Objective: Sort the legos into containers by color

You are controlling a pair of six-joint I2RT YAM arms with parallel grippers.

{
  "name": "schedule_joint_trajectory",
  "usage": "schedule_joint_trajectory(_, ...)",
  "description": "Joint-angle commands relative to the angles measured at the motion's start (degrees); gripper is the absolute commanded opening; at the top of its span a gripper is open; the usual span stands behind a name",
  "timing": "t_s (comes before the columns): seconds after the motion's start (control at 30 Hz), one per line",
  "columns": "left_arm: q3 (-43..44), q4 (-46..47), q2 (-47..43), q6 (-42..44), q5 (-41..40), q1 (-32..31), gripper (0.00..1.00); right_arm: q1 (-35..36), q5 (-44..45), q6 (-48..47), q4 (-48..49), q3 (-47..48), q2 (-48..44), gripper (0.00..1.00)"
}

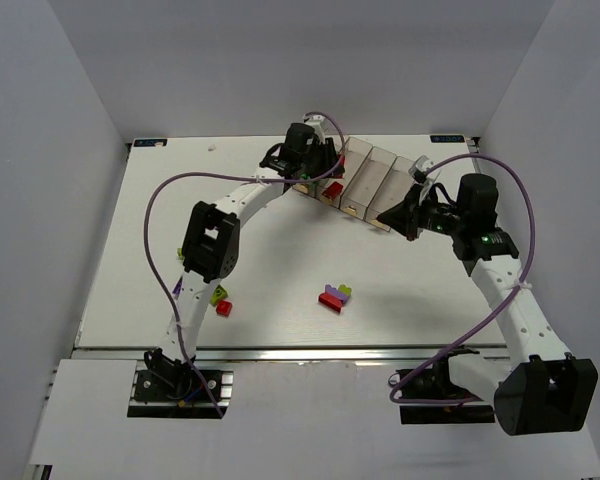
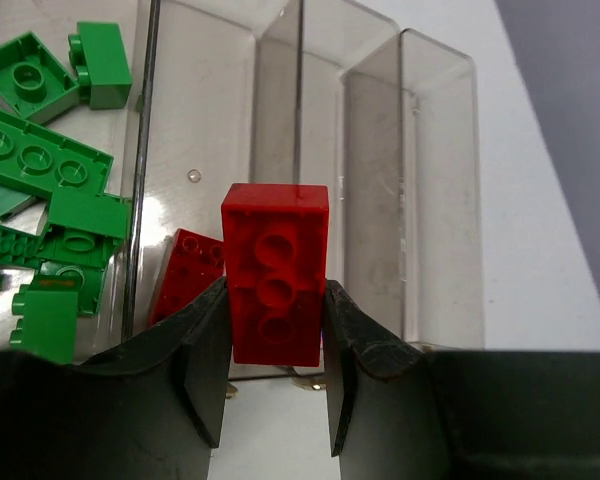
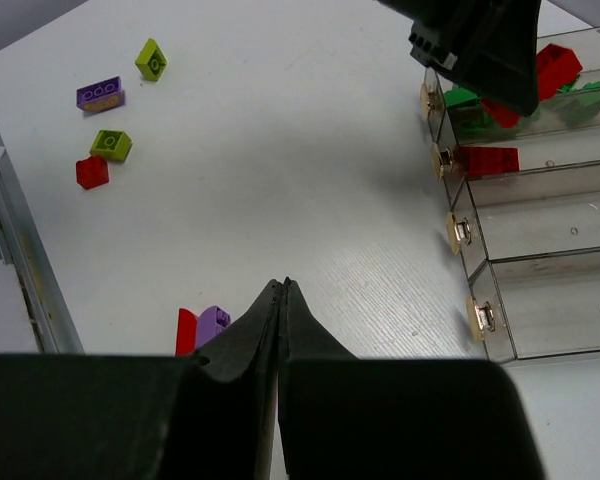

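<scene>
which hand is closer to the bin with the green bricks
Left. The left hand, shut on a red brick, hangs right beside the green-brick bin, over the neighbouring bin. The right hand, shut and empty, sits over the table near the row's opposite end.

Four bins (image 3: 550, 232); seven bricks (image 3: 100, 93) on the table (image 3: 280, 150): two red, two purple, three yellow-green.

green legos (image 2: 40, 160) cropped (left edge), containers (image 3: 540, 258) truncated

My black fingers (image 2: 202, 365) frame a red brick (image 2: 276, 275); green bricks (image 2: 40, 165) sit in a clear bin (image 2: 143, 120); a purple brick (image 3: 100, 94) dots my white table (image 3: 280, 150).
</scene>
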Motion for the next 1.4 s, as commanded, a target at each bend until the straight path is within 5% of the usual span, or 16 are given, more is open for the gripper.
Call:
schedule_joint_trajectory(0.0, 5.4, -1.0, 1.0, 3.4, -4.3, -1.2, 0.14, -0.8, -1.2, 1.0, 1.6, -0.7, -1.7, 0.00)
schedule_joint_trajectory(0.13, 10.5, -3.0, 4.4, 4.1, -6.4, -1.6, 0.22, -1.3, -1.8, 2.0, 1.9, -1.5, -2.8, 0.00)
schedule_joint_trajectory(0.2, 11.7, -4.3, 5.2, 4.2, -6.8, -1.9, 0.38, -1.3, -2.1, 2.1, 2.0, -1.9, -3.0, 0.06)
schedule_joint_trajectory(0.3, 11.4, -4.9, 5.1, 4.4, -7.7, -2.3, 0.51, -1.4, -2.5, 1.0, 1.7, -2.3, -3.3, 0.37)
schedule_joint_trajectory(0.33, 11.3, -4.8, 5.0, 4.0, -7.6, -2.3, 0.56, -1.4, -2.9, 0.5, 1.1, -2.3, -3.3, 0.56)
schedule_joint_trajectory(0.53, 11.0, -3.7, 2.2, 3.6, -7.7, -2.3, 0.66, -1.4, -13.4, -8.3, -1.6, -2.7, -3.8, 0.89)
schedule_joint_trajectory(0.63, 11.3, -4.8, 1.1, 4.3, -7.7, -2.3, 0.67, -1.2, -18.7, -8.9, -1.6, -2.6, -3.2, 0.89)
schedule_joint_trajectory(0.7, 10.0, -6.2, -1.6, 4.6, -8.5, -2.3, 0.57, 0.1, -20.1, -9.3, -1.6, -2.1, -2.5, 0.89)
schedule_joint_trajectory(0.73, 8.6, -6.6, -3.5, 4.9, -10.6, -2.3, 0.51, 0.8, -20.8, -11.8, -2.1, -1.9, -1.8, 0.89)
schedule_joint_trajectory(0.77, 4.3, -7.0, -5.7, 4.9, -12.1, -2.0, 0.29, 1.6, -21.5, -13.2, -3.0, -1.4, -1.3, 0.89)
schedule_joint_trajectory(0.9, -16.5, -4.0, -23.0, 2.3, -17.6, 0.6, 0.00, 12.1, -18.8, -25.0, -18.0, 3.9, 4.6, 0.87)
schedule_joint_trajectory(1.03, -37.7, -3.9, -46.7, -2.1, -20.7, 3.9, 0.06, 24.4, -4.5, -15.7, -10.9, 5.3, 11.0, 0.38)
schedule_joint_trajectory(1.1, -45.4, -8.9, -53.2, -3.7, -22.6, 6.5, 0.40, 32.1, 5.5, -12.6, -8.8, 6.0, 14.4, 0.34)
schedule_joint_trajectory(1.2, -49.3, -16.9, -63.8, -3.9, -23.9, 10.3, 0.54, 41.6, 15.3, -9.5, -6.7, 9.1, 20.5, 0.50)
schedule_joint_trajectory(1.33, -52.2, -24.7, -74.4, -4.0, -29.0, 11.4, 0.61, 50.1, 19.0, 0.1, -3.6, 15.5, 31.0, 0.89)
schedule_joint_trajectory(1.37, -52.4, -27.7, -77.9, -4.4, -29.8, 11.4, 0.61, 51.3, 20.6, 2.8, -2.1, 16.4, 32.8, 0.89)
